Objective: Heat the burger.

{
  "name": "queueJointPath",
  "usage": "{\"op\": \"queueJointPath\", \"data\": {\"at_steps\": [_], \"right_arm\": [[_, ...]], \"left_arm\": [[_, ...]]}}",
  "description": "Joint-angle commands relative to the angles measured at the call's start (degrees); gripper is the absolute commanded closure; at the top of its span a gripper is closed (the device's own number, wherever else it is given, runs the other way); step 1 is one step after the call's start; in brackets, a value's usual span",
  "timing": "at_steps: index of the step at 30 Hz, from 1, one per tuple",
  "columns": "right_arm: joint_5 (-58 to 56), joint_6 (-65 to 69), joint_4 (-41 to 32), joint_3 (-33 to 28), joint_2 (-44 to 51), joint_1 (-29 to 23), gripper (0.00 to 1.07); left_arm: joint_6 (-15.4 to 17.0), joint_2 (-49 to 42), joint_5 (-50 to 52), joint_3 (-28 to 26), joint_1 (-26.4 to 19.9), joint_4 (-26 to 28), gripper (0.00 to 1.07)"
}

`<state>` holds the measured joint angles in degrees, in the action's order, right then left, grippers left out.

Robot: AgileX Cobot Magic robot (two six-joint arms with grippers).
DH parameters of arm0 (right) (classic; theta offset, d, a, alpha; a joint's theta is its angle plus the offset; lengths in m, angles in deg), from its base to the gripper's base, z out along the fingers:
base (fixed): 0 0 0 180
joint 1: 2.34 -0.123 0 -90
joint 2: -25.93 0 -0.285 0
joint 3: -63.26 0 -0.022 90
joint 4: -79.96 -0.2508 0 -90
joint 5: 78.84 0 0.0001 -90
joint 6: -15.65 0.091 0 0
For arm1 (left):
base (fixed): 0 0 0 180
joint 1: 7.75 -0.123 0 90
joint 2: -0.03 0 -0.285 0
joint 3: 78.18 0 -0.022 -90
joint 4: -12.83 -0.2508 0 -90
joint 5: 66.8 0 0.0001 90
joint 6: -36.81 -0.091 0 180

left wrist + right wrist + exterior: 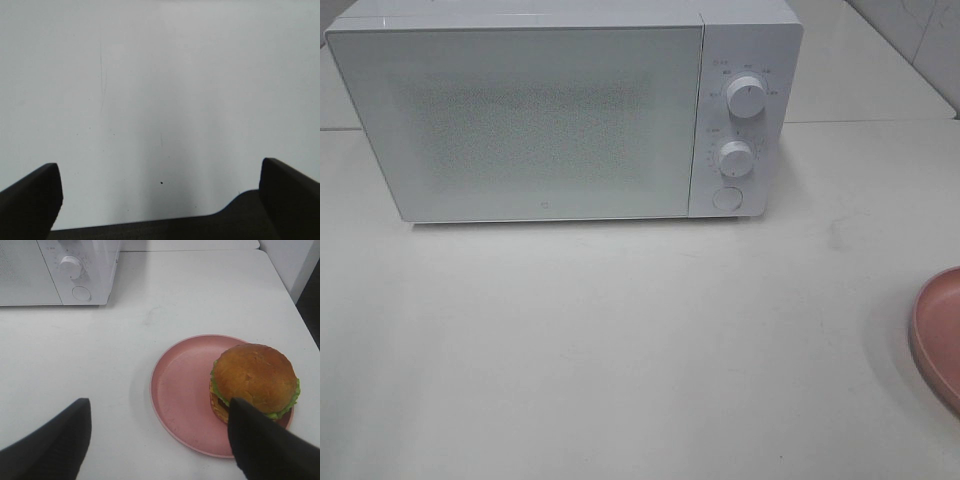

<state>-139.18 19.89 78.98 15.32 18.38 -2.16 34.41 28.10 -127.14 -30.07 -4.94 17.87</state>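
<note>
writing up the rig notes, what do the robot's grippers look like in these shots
Only the fingers show, in the wrist views. The left gripper has two matte black fingers with blunt rounded tips. The right gripper has similar black, wedge-shaped fingers. No cables or markings are visible.

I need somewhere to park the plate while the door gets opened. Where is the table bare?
The wide stretch of table in front of the microwave is bare, bordered on the right by the plate. The plate itself is half free: the burger sits at one side.
</note>
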Motion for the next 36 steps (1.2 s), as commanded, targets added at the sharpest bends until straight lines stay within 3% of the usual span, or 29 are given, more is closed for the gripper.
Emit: {"op": "queueJointPath", "data": {"at_steps": [1, 15, 36], "right_arm": [[0.6, -0.7, -0.1, -0.1, 1.5, 0.4, 0.35], [0.6, -0.7, -0.1, -0.1, 1.5, 0.4, 0.35], [0.6, -0.7, -0.1, -0.1, 1.5, 0.4, 0.35]], "left_arm": [[0.1, -5.3, 0.7, 0.4, -0.1, -0.9, 0.06], [0.1, -22.1, 0.7, 0.4, -0.1, -1.7, 0.06], [-0.1, -22.0, 0.8, 0.4, -0.1, -1.7, 0.06]]}}
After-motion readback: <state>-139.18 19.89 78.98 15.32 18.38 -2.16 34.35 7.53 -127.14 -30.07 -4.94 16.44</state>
